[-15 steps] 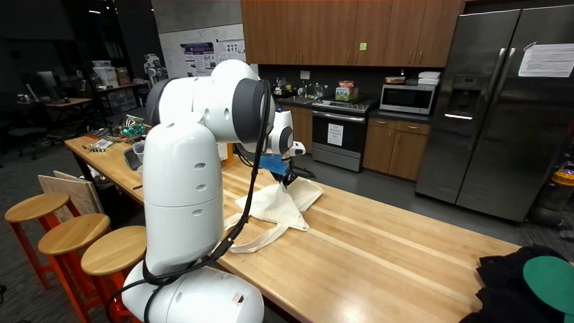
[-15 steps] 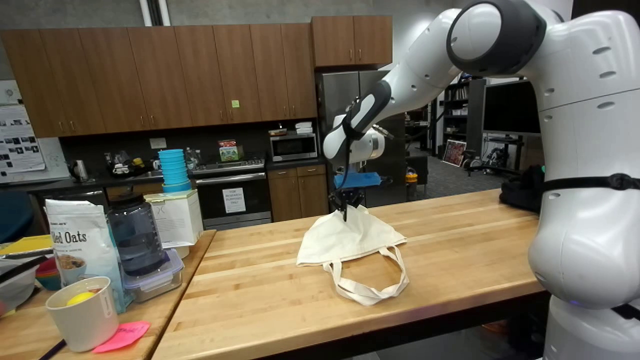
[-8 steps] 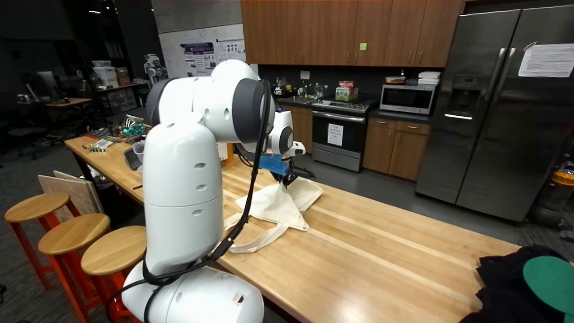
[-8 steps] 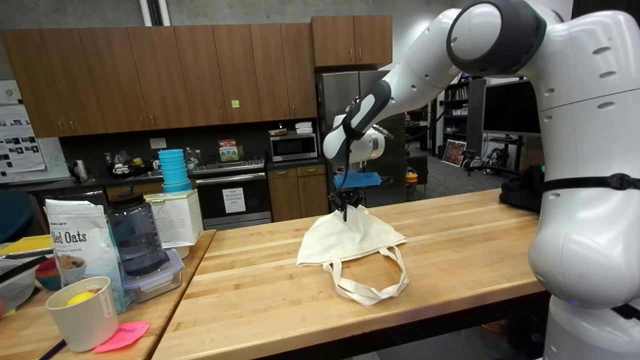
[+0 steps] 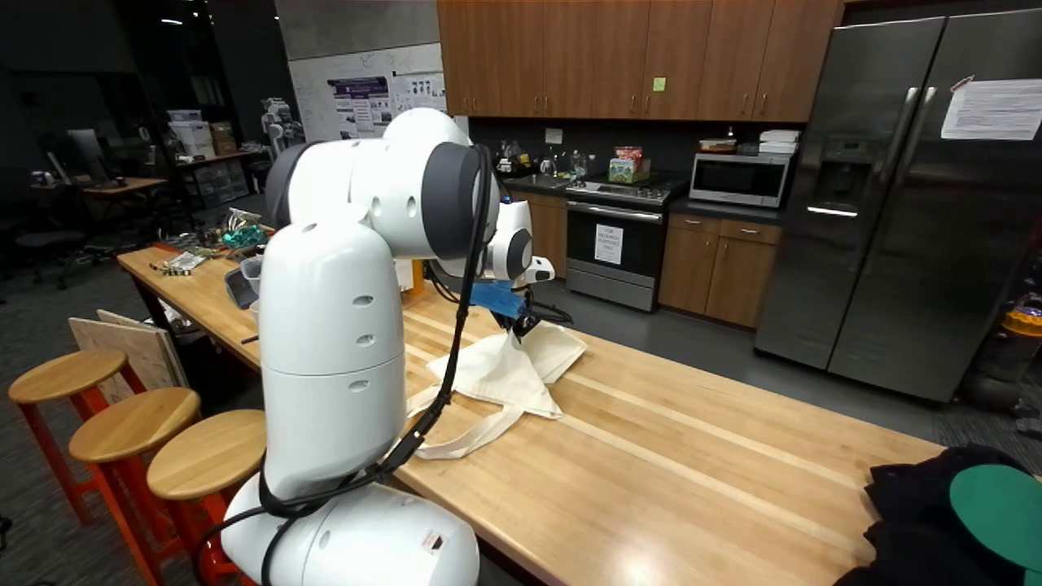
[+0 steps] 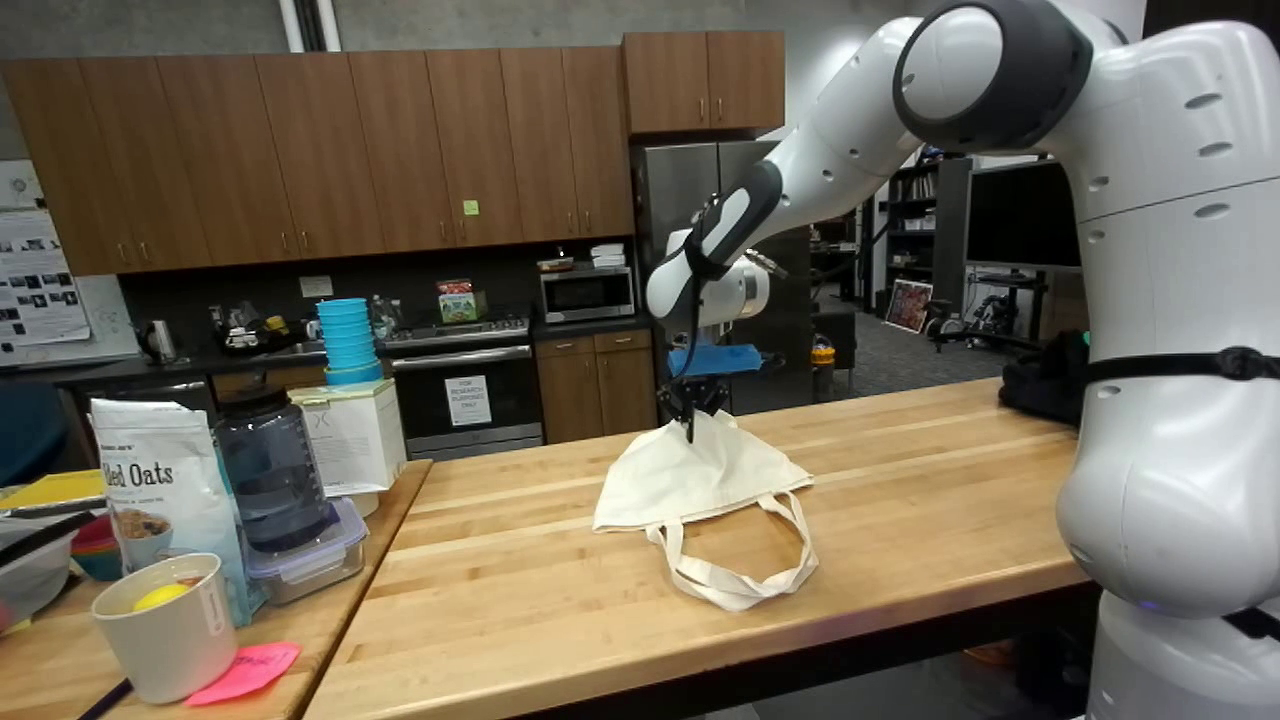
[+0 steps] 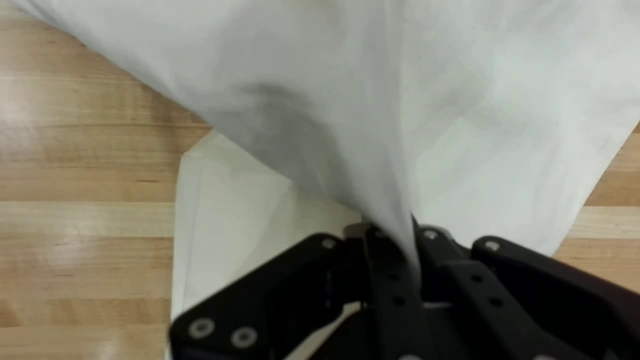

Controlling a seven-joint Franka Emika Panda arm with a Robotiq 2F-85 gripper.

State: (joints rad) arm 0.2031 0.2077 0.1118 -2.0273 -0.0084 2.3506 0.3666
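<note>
Two distant views, one close
Both exterior views face the pincer (image 6: 690, 430), sharing worktop (image 6: 490, 590) below and cabinets (image 6: 310, 150) beyond; wrist view looks down from just above it

White robot arm (image 5: 334, 317) bent over a butcher-block table (image 5: 692, 456), black gripper (image 5: 518, 331) pinching up a cream tote bag (image 5: 492, 370), strap (image 5: 488, 431) lying flat, round-topped stools (image 5: 134, 424) alongside, stainless-steel refrigerator (image 5: 887, 228) and range (image 5: 612, 248) behind.

the arm (image 5: 330, 325) arches over, jaws (aimed downward) pinched tight.
</note>
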